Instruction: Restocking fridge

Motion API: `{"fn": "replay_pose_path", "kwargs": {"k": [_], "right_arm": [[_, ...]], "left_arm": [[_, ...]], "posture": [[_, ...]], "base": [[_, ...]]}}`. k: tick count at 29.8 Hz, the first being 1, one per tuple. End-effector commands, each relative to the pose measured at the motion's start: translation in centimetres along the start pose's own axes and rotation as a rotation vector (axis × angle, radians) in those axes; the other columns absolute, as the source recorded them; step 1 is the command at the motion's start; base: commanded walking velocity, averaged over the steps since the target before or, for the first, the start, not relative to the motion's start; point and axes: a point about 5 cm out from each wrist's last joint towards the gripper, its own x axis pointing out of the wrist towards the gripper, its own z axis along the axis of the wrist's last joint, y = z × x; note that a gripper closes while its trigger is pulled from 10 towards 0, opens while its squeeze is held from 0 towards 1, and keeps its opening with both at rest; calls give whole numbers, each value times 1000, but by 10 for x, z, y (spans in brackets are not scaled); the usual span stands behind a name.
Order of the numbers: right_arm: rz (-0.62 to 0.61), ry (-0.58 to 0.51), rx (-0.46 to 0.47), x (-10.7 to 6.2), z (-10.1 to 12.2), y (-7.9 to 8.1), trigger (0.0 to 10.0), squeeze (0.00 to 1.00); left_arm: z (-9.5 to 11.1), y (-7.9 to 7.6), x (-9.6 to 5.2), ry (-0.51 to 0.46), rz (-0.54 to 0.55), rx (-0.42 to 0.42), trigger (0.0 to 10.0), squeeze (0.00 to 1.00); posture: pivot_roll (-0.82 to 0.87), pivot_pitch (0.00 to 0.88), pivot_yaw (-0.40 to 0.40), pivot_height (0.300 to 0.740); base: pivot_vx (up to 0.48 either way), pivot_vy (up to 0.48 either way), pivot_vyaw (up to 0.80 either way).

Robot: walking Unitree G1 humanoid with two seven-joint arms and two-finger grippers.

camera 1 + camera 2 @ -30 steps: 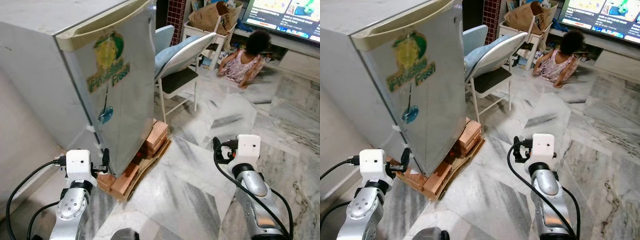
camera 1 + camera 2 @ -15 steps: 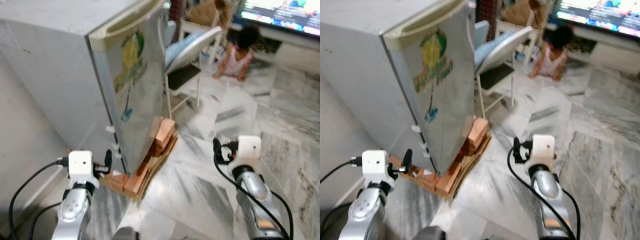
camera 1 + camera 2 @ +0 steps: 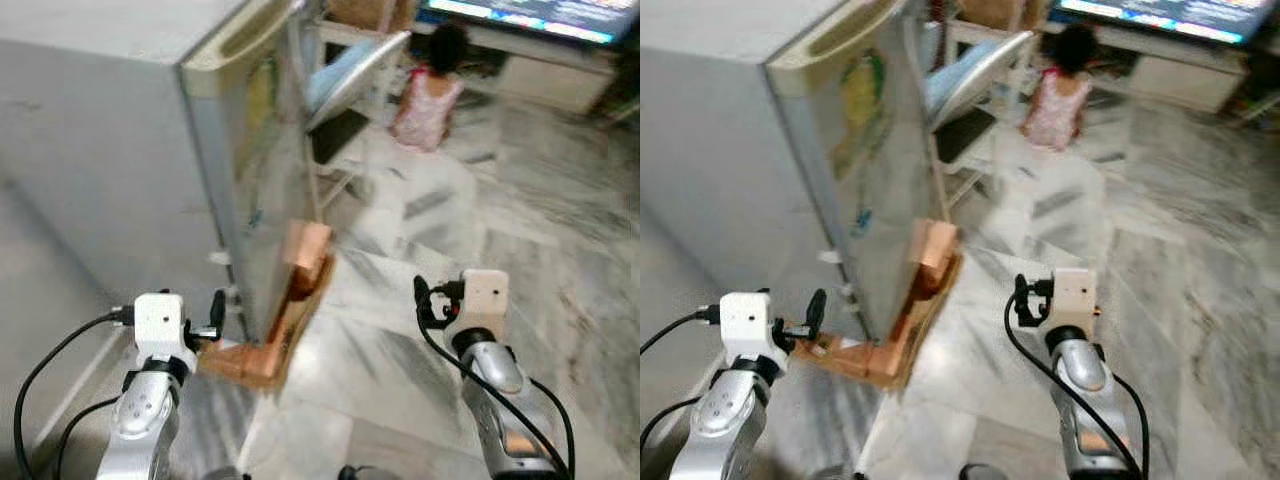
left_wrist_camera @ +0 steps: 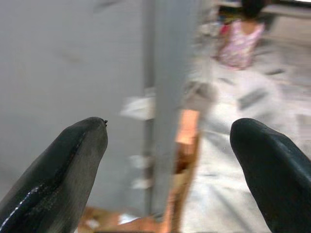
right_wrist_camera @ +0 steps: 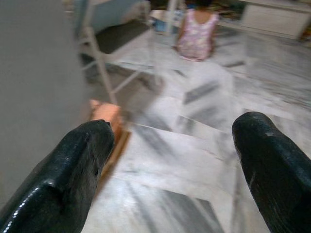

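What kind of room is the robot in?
Probably a living room in a home: a television glows at the back, a person sits on the marble floor, and a small fridge on bricks stands near a chair.

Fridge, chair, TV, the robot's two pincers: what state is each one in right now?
Fridge: door shut, propped on bricks.
Chair: unoccupied, upright beside the fridge.
TV: switched on.
Left pincer: open, holding nothing, facing the fridge's edge.
Right pincer: open, holding nothing, over the floor.
Person: sitting on the floor.

Fridge [image 3: 130, 150] smooth grey metal; floor [image 3: 480, 230] polished veined marble.
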Motion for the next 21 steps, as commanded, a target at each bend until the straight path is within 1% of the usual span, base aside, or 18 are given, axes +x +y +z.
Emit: {"fn": "replay_pose_path", "kwargs": {"k": [1,11,13,15,21], "right_arm": [[0,3,1,-1,0,-2,10000,0],[8,-5,8,-5,0,-1,10000,0],[11,-14,10,-6,1,-2,10000,0],[12,-21,-10,-7,2,-3,10000,0],[9,-18,-12,-7,1,-3,10000,0]], "left_arm": [[3,-1,1,-9,-22,-9,10000,0],[5,3,2,-29,14,9,10000,0],[7,6,2,-39,35,12,10000,0],[8,7,2,-45,41,11,10000,0],[12,11,4,-69,76,25,10000,0]], "posture": [[98,85,-53,740],[91,82,-55,740],[91,82,-55,740],[90,82,-54,740],[89,81,-59,740]], "base": [[0,0,-800],[0,0,-764],[0,0,0],[0,0,0],[0,0,0]]}}
